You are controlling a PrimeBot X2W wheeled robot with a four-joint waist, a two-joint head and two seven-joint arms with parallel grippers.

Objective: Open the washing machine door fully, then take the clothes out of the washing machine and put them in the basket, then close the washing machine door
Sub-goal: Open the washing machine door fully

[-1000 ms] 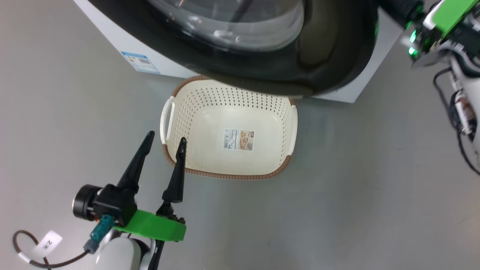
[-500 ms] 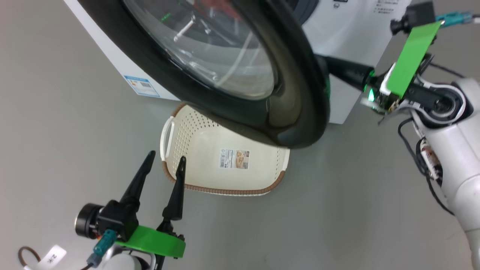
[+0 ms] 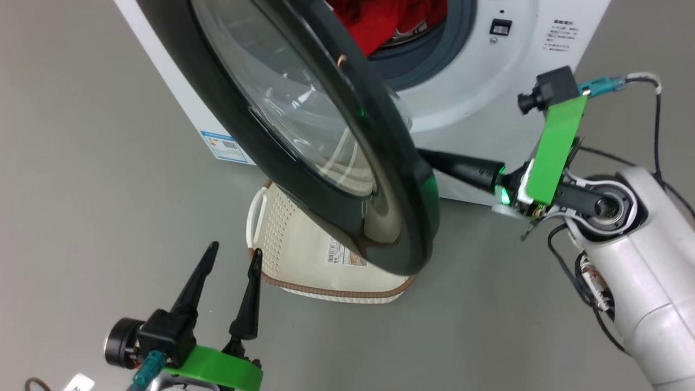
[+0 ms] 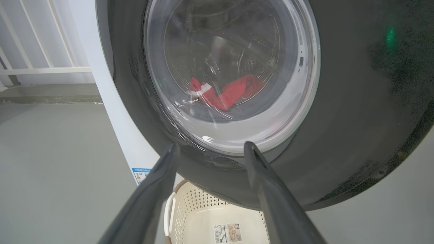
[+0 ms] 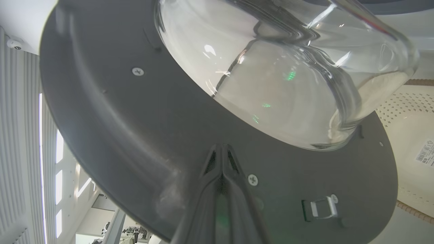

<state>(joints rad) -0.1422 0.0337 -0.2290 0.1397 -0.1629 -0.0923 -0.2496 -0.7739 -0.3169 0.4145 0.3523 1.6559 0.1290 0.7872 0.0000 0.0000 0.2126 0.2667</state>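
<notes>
Swung wider off the washing machine [image 3: 478,81] than a second ago: washing machine door [image 3: 304,125], now partly open. Between door and machine front, right gripper [image 5: 222,150], jaws clenched empty, tips at the door's grey inner face. Well out in front of the machine, left gripper [image 3: 234,248], jaws released, holding nothing. Inside the drum, clothes [image 3: 380,16]. At the machine's foot, under the door, basket [image 3: 279,228] on the floor.

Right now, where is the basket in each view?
Head: basket lower centre, partly under the door.
Left wrist: basket bottom centre, below the door.
Right wrist: basket at right edge, past the door.
Shared landmark: its sticker.
</notes>
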